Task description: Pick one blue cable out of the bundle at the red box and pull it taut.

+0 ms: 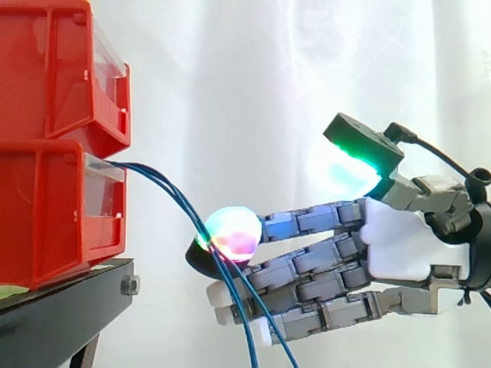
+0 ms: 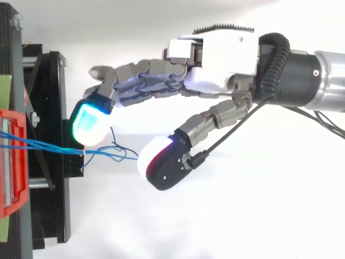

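Blue cables (image 1: pixel 170 188) droop rightward from the red box (image 1: pixel 46 215) into the gap of the open, empty hand (image 1: pixel 403 241).

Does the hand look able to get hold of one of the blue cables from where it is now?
Probably yes: the blue cables hang free from the red bin right beside the hand's open fingers, with nothing in between.

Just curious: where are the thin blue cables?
Side view: thin blue cables leave the lower red plastic box at left and droop across the fingertips of the hand.
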Controlling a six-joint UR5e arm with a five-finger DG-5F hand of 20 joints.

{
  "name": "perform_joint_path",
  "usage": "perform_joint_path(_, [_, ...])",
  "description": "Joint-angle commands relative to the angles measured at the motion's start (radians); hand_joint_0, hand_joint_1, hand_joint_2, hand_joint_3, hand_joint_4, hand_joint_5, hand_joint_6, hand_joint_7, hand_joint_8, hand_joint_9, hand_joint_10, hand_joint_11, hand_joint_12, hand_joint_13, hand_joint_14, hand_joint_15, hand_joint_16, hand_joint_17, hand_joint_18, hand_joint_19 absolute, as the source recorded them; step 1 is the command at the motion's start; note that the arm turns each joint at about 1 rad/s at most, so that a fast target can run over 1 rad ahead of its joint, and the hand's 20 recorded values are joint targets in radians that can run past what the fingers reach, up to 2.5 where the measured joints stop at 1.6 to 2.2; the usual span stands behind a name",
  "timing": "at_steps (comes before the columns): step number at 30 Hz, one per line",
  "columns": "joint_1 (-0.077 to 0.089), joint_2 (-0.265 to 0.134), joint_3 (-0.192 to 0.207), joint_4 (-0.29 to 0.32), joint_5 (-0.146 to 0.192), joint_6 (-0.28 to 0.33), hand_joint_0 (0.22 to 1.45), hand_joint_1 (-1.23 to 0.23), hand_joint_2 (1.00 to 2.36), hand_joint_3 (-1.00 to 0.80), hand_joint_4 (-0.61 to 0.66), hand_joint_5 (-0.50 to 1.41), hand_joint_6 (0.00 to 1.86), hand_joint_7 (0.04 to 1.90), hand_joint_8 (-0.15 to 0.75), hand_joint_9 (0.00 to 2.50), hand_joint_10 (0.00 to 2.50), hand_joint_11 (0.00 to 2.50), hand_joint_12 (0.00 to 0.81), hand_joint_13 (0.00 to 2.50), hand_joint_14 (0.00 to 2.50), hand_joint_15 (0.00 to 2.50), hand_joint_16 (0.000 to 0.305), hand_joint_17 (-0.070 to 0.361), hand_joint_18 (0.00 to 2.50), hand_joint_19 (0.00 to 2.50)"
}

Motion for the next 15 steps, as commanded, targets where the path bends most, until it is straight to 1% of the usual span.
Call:
perform_joint_path(1, [0.007, -0.001, 0.001, 0.017, 0.0, -0.006, 0.53, -0.84, 1.0, -0.5, 0.3, -0.19, 0.5, 0.86, 0.269, 0.0, 0.0, 0.0, 0.4, 0.0, 0.0, 0.01, 0.064, 0.143, 0.0, 0.19])
perform_joint_path(6, [0.013, -0.002, 0.001, 0.03, 0.0, -0.019, 0.57, -0.83, 1.0, -0.5, 0.31, -0.18, 0.5, 0.9, 0.263, 0.0, 0.0, 0.0, 0.388, 0.0, 0.0, 0.0, 0.062, 0.139, 0.0, 0.18])
perform_joint_path(9, [0.016, -0.037, 0.007, 0.052, -0.002, -0.009, 0.58, -0.84, 1.0, -0.5, 0.31, -0.17, 0.5, 0.91, 0.262, 0.0, 0.0, 0.0, 0.386, 0.0, 0.0, 0.0, 0.062, 0.139, 0.0, 0.18])
perform_joint_path(10, [0.016, -0.067, 0.013, 0.07, 0.0, 0.001, 0.58, -0.84, 1.0, -0.5, 0.32, -0.17, 0.5, 0.91, 0.261, 0.0, 0.0, 0.0, 0.386, 0.0, 0.0, 0.0, 0.062, 0.139, 0.0, 0.18])
perform_joint_path(11, [0.016, -0.067, 0.013, 0.07, 0.0, 0.001, 0.59, -0.84, 1.0, -0.5, 0.31, -0.17, 0.5, 0.91, 0.261, 0.0, 0.0, 0.0, 0.385, 0.0, 0.0, 0.0, 0.061, 0.138, 0.0, 0.17])
perform_joint_path(12, [0.017, -0.099, 0.041, 0.089, -0.002, 0.019, 0.59, -0.83, 1.0, -0.5, 0.31, -0.17, 0.5, 0.91, 0.261, 0.0, 0.0, 0.0, 0.386, 0.0, 0.0, 0.0, 0.061, 0.138, 0.0, 0.18])
perform_joint_path(13, [0.017, -0.111, 0.055, 0.089, -0.003, 0.024, 0.59, -0.83, 1.0, -0.5, 0.32, -0.17, 0.5, 0.91, 0.261, 0.0, 0.0, 0.0, 0.385, 0.0, 0.0, 0.0, 0.061, 0.138, 0.0, 0.17])
perform_joint_path(15, [0.02, -0.113, 0.058, 0.092, -0.003, 0.024, 0.58, -0.82, 1.0, -0.5, 0.32, -0.17, 0.5, 0.91, 0.264, 0.0, 0.0, 0.0, 0.386, 0.0, 0.0, 0.0, 0.061, 0.138, 0.0, 0.18])
